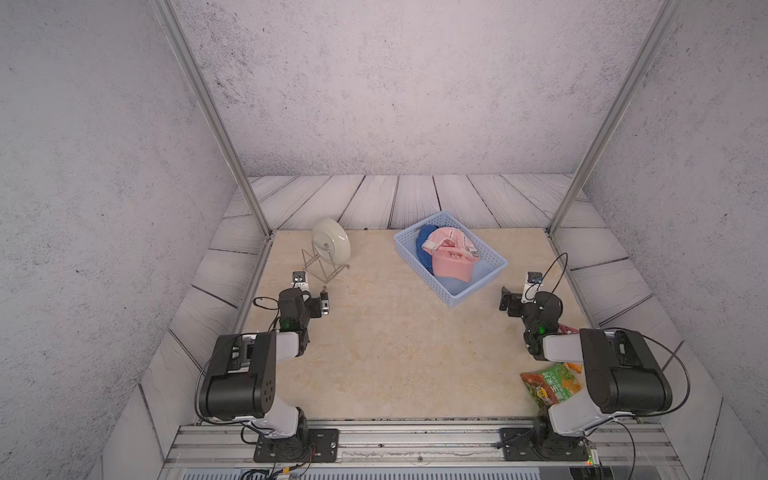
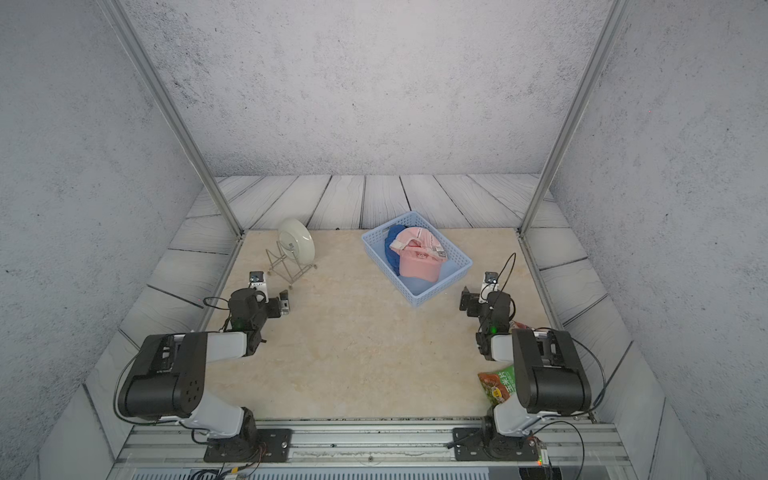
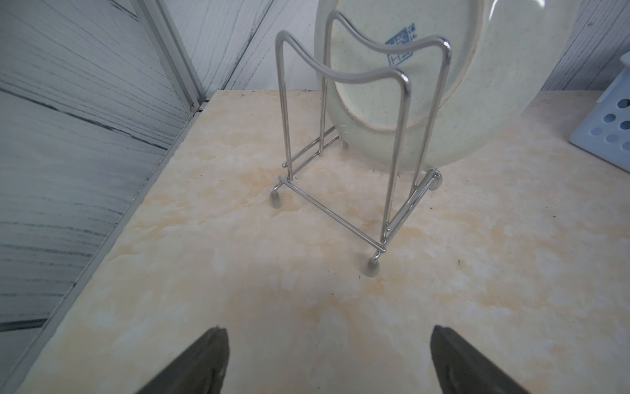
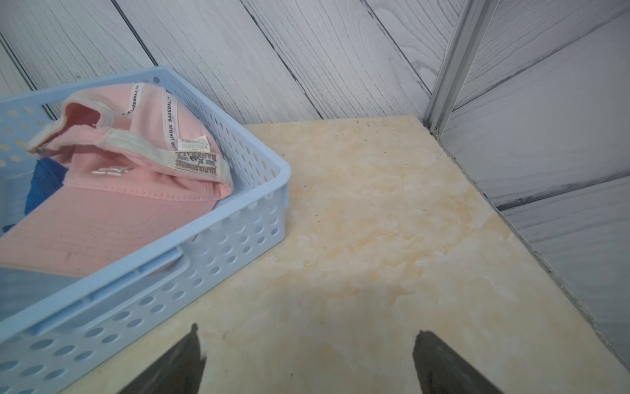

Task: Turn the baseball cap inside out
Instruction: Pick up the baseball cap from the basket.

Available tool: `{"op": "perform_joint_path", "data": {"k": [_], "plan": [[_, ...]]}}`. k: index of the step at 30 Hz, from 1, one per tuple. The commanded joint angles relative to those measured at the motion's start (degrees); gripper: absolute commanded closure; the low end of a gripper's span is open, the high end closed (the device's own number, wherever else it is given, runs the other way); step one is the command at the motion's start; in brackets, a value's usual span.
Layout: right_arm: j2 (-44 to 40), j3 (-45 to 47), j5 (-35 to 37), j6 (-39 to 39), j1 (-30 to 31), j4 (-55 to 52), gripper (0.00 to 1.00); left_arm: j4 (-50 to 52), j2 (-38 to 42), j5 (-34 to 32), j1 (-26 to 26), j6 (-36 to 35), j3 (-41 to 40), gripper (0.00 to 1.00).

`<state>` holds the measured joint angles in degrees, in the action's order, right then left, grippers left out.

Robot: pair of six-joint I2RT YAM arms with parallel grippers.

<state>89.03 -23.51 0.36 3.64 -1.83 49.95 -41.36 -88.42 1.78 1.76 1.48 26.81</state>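
Observation:
A pink baseball cap lies in a light blue perforated basket at the back of the table. Its brim points toward the front, and white seam tape and labels show on the crown. A blue cloth item lies partly under it. My left gripper hovers open over bare table, far left of the basket. My right gripper is open and empty, just right of the basket wall.
A pale plate stands in a wire rack just ahead of the left gripper. A green and orange snack bag lies by the right arm's base. Aluminium posts and walls border the tabletop.

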Motion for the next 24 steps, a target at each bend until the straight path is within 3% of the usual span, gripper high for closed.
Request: {"op": "perform_joint_path", "data": {"k": [1, 19, 21, 24], "plan": [[0.61, 0.22, -0.4, 0.44, 0.09, 0.58, 0.0, -0.3, 0.78, 0.33, 0.17, -0.33, 0.44, 0.02], [0.33, 0.9, 0.4, 0.97, 0.11, 1.77, 0.0, -1.19, 1.46, -1.7, 0.16, 0.77, -0.22, 0.02], [-1.37, 2.51, 3.45, 2.15, 0.07, 2.97, 0.0, 0.24, 4.85, -4.87, 0.17, 2.2, -0.94, 0.02], [-7.72, 5.83, 8.52, 3.91, 0.05, 3.51, 0.0, 10.29, 13.56, -7.12, 0.09, 2.7, -0.35, 0.02]]}}
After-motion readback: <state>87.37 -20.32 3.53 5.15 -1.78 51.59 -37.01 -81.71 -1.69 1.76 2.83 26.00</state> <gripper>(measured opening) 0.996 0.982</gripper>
